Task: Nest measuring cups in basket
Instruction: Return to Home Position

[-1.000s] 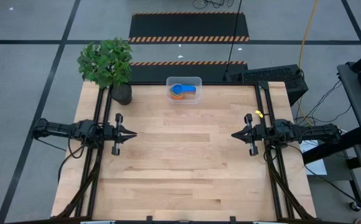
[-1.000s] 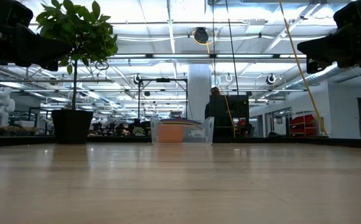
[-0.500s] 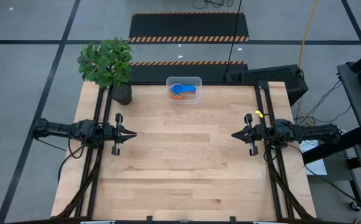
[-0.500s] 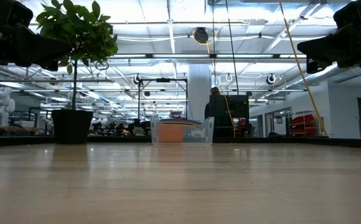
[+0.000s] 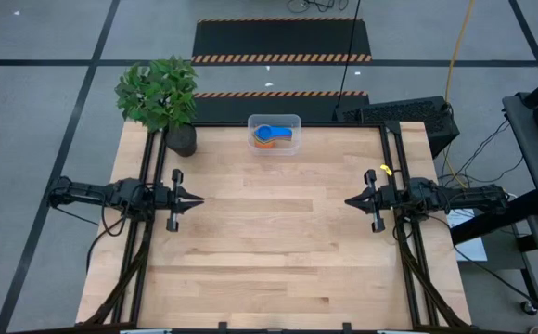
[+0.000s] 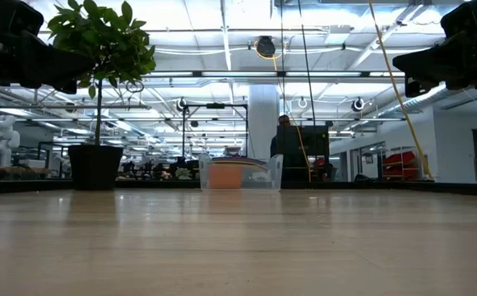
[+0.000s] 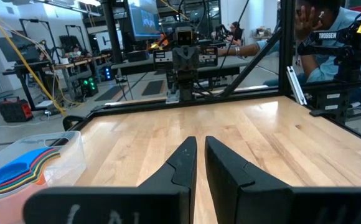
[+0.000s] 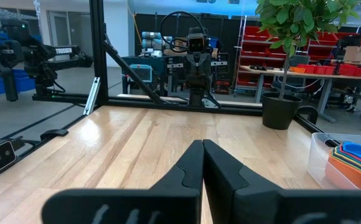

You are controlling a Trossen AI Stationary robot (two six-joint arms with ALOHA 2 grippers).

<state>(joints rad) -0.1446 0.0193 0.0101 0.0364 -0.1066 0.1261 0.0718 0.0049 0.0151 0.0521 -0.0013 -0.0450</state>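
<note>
The basket (image 5: pixel 274 134) stands at the 12 o'clock edge of the bench (image 5: pixel 269 250), seen from above. The measuring cups (image 5: pixel 271 134) lie inside it, nested one in another. A blue cup is on top, with orange under it. In the wrist views more coloured rims show below the blue one, among them red, yellow and green. The exact number of cups is probably not possible to count from these views.

The left tool (image 5: pixel 198 199) is at the 9 o'clock side of the bench and points toward the centre. Its two fingers are almost together, with only a thin slit between them, and they hold nothing. The right tool (image 5: pixel 350 200) is at the 3 o'clock side and faces the left one across the bare wood. Its fingers meet at the tips and it is also empty. Both tools are well apart from the basket.

A green plant (image 5: pixel 158 91) in a dark pot (image 5: pixel 182 140) stands at about 11 o'clock, near the corner of the bench.
</note>
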